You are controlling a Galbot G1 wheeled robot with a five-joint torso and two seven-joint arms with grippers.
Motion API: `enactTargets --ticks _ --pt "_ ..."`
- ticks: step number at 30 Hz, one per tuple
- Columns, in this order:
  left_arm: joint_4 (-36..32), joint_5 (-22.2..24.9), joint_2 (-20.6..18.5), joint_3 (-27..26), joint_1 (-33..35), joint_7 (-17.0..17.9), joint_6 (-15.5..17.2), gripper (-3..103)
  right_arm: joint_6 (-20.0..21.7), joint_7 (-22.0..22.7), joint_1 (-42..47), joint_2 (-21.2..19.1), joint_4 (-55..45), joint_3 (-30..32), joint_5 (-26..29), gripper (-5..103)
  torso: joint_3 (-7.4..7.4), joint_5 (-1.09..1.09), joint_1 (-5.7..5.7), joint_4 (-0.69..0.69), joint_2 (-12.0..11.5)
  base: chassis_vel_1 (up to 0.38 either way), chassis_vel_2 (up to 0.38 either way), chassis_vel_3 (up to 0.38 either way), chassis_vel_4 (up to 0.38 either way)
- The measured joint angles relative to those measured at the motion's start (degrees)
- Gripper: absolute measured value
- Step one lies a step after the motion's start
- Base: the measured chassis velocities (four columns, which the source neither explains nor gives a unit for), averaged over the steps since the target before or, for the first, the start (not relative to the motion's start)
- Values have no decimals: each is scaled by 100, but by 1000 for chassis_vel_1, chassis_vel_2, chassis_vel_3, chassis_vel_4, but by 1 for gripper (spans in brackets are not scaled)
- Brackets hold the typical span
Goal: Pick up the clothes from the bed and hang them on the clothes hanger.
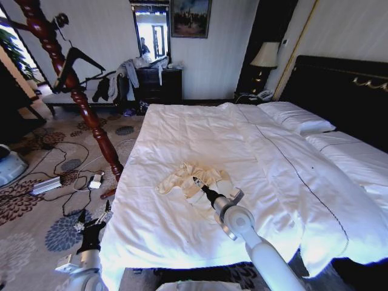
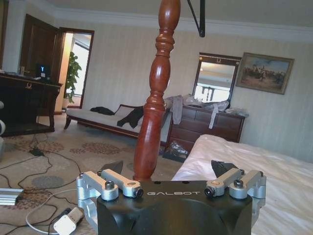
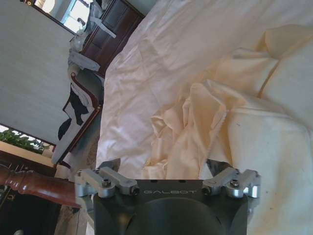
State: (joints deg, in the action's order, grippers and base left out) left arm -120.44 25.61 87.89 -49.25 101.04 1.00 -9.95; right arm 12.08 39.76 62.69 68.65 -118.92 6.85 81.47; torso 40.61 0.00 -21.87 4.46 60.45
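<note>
The cream clothes [image 1: 193, 177] lie crumpled on the white duvet of the bed [image 1: 254, 145], near its foot. My right gripper [image 1: 196, 181] hovers right over the garment. In the right wrist view its gripper [image 3: 164, 169] is open, with the creased cream fabric [image 3: 195, 122] just beyond its fingertips. The black clothes hanger [image 1: 77, 59] hangs on a red wooden stand at the far left, and a piece of the clothes hanger [image 2: 197, 17] shows in the left wrist view. My left gripper [image 1: 92, 227] waits low beside the bed's foot corner, open [image 2: 166, 169] and empty.
The turned red wooden post [image 1: 91, 115] rises from the carpet beside the bed. Cables and a power strip [image 1: 47, 185] litter the floor on the left. A bench with dark clothes [image 1: 103, 90] and a dresser [image 1: 159, 83] line the far wall.
</note>
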Motion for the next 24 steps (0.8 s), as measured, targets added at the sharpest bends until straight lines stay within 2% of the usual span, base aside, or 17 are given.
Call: enactTargets --ticks 1,5,6,9,12,13,23,24 --pt "0 0 0 0 0 0 0 100 0 0 0 0 0 0 0 95 0 0 0 0 0 0 0 0 0" --pt "30 7 10 10 -49 7 1 100 0 -12 -23 -57 155 -14 -84 75 0 0 0 1 0 0 0 0 0" --pt "30 7 10 10 -49 7 1 100 0 -12 -23 -57 155 -14 -84 75 0 0 0 1 0 0 0 0 0" --pt "53 11 14 24 -91 10 6 100 4 -11 -7 -176 224 -14 -151 63 0 0 0 1 0 0 0 0 0" --pt "71 13 13 31 -109 14 9 100 11 -6 -3 -250 250 0 -176 58 0 1 0 1 0 0 0 0 0" --pt "80 13 14 36 -115 15 9 100 13 -3 -3 -273 261 10 -180 47 0 0 0 1 0 0 0 0 0" --pt "105 22 10 44 -136 19 12 100 63 66 -68 -322 378 96 -207 51 0 1 0 0 0 0 0 0 0" --pt "105 24 8 39 -131 21 12 100 93 102 -75 -350 392 108 -208 54 0 0 0 1 0 0 0 0 0"
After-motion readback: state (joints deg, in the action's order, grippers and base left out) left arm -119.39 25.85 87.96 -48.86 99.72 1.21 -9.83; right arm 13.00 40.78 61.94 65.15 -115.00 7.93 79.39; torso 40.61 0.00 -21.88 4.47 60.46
